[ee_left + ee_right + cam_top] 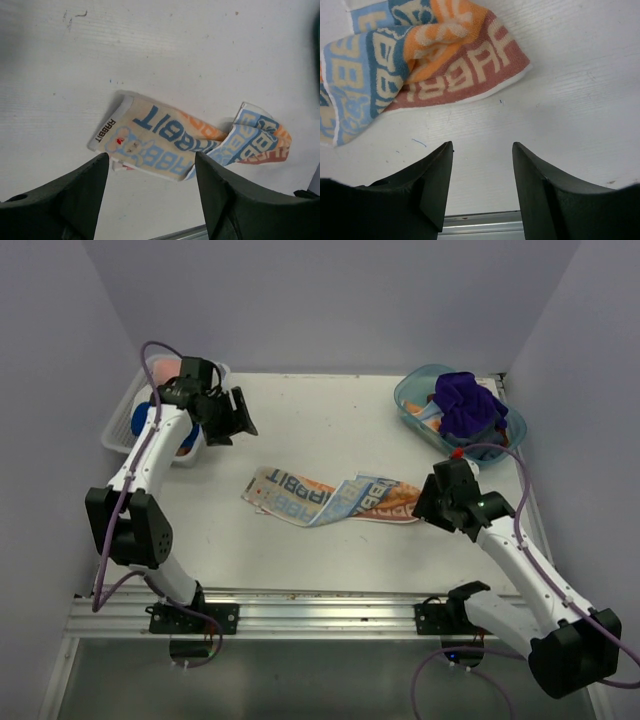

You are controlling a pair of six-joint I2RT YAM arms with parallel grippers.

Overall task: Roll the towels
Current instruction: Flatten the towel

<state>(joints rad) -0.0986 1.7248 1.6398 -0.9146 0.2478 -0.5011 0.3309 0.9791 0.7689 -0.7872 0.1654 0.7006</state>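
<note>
The cream, orange and light-blue RABBIT towel [330, 498] lies crumpled lengthwise on the white table, its left part flat and its right part twisted and bunched. It shows in the left wrist view [170, 140] and the right wrist view [420, 60]. My left gripper [240, 416] is open and empty, up and to the left of the towel [151, 160]. My right gripper [426, 502] is open and empty just beside the towel's right end, not touching it [482, 147]. A purple towel [468, 405] sits in the teal tub. A blue towel [141, 421] lies in the mesh basket.
The clear teal tub [408, 405] stands at the back right. The white mesh basket [113, 432] stands at the back left, behind my left arm, with something pink [165, 368] in it. A metal rail [320, 610] runs along the near edge. Purple walls close in both sides.
</note>
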